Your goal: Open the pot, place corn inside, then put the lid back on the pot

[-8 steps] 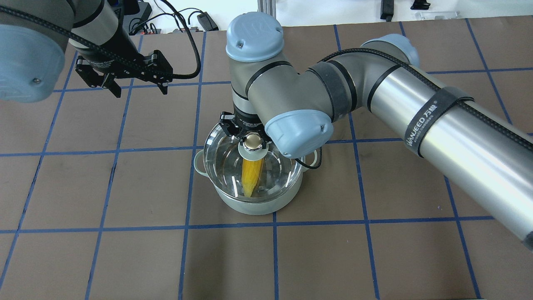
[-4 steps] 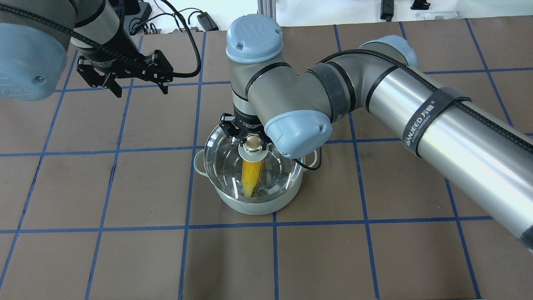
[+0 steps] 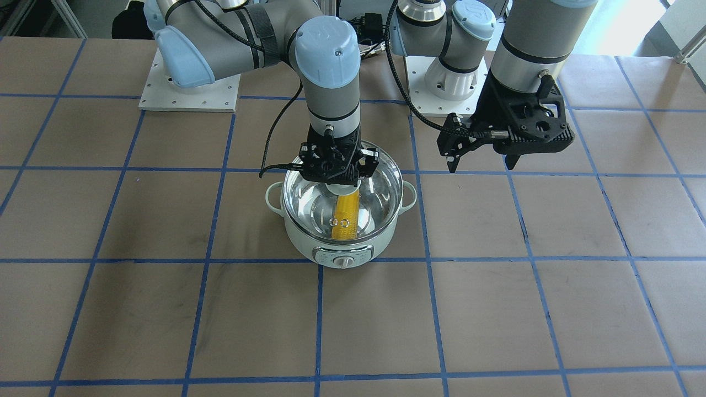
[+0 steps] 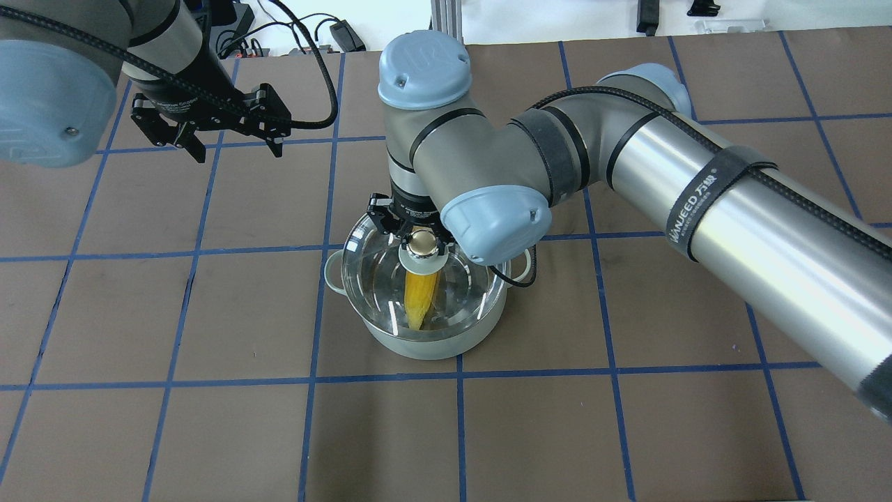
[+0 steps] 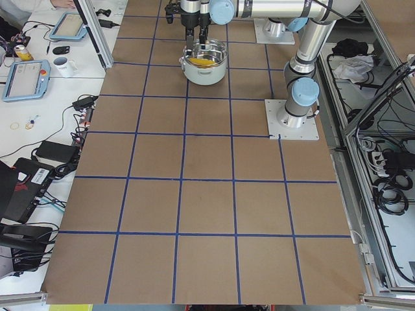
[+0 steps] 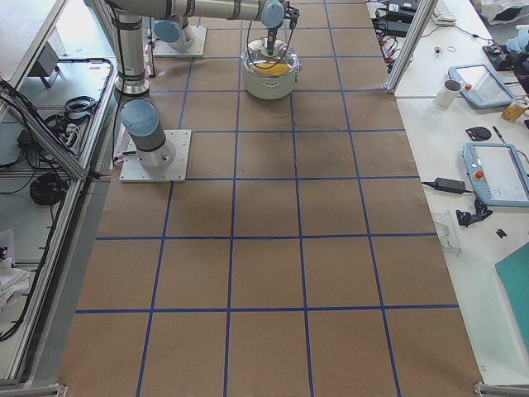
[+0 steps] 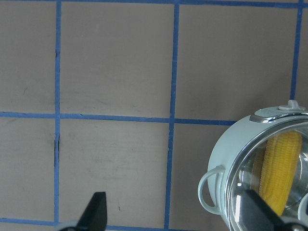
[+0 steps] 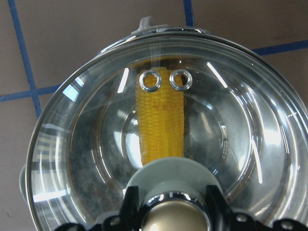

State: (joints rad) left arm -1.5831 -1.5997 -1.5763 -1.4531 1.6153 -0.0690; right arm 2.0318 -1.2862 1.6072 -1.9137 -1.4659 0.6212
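The pale mint-green pot (image 4: 432,343) stands mid-table, its knob panel (image 3: 343,260) facing away from the robot. The yellow corn (image 4: 420,293) lies inside it, also seen in the front view (image 3: 346,218) and right wrist view (image 8: 161,125). The clear glass lid (image 4: 369,272) is over the pot's mouth; I cannot tell whether it rests on the rim. My right gripper (image 4: 421,240) is shut on the lid's beige-gold knob (image 8: 171,214). My left gripper (image 4: 233,143) is open and empty above the table, back left of the pot (image 7: 226,154).
The brown table has a blue tape grid. Two arm base plates (image 3: 190,88) and cables (image 4: 327,35) lie along the robot's side. Side tables with tablets (image 6: 488,83) and a mug (image 5: 63,65) stand beyond the far edge.
The right gripper has lowered the lid slightly toward the pot, still shut on the knob. The left gripper has barely moved.
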